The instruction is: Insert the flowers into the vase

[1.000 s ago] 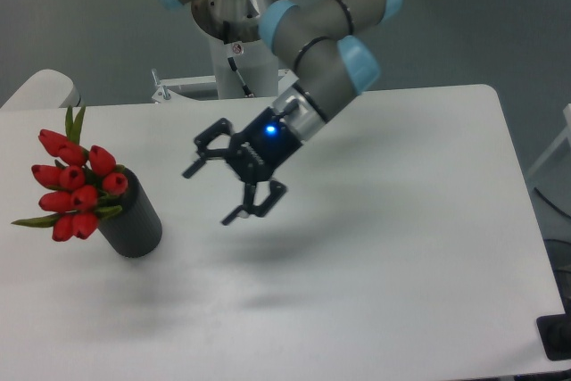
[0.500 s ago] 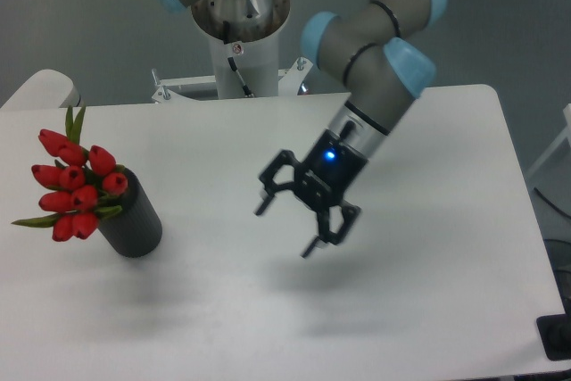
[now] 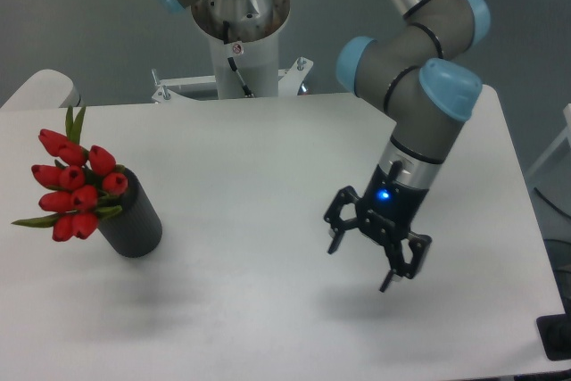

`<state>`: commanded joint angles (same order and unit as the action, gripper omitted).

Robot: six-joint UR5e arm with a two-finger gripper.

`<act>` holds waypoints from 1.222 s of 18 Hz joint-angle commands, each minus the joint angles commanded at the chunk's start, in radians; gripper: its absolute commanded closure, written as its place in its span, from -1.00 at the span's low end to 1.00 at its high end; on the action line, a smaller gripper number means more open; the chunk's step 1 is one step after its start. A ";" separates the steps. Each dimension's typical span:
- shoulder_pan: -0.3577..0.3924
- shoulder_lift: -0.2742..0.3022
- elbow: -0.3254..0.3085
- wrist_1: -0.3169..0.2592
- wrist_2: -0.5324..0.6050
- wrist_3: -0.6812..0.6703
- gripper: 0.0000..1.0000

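The flowers [image 3: 73, 185], red tulip buds with green stems and leaves, stand in the black cylindrical vase [image 3: 134, 220] at the left of the white table. The buds lean out to the left over the vase's rim. My gripper [image 3: 361, 263] is open and empty, pointing down above the table at the right of centre, far from the vase.
The robot's base column [image 3: 239, 42] stands behind the table's far edge. The white table [image 3: 268, 158] reaches to its right edge near x 600. A dark object [image 3: 558, 338] sits at the bottom right corner.
The gripper has swung from near the vase, at the table's middle left, to the right and toward the front, staying open and empty. The flowers and vase have not moved.
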<state>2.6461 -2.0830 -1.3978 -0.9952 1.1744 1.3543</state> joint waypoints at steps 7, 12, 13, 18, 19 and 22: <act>-0.002 -0.051 0.095 -0.132 0.279 0.224 -1.00; -0.005 -0.068 0.117 -0.143 0.364 0.281 -1.00; -0.005 -0.069 0.123 -0.154 0.366 0.281 -1.00; -0.032 -0.068 0.126 -0.209 0.409 0.281 -1.00; -0.032 -0.068 0.123 -0.212 0.413 0.281 -1.00; -0.034 -0.069 0.117 -0.211 0.413 0.279 -1.00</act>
<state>2.6124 -2.1522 -1.2809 -1.2057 1.5877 1.6337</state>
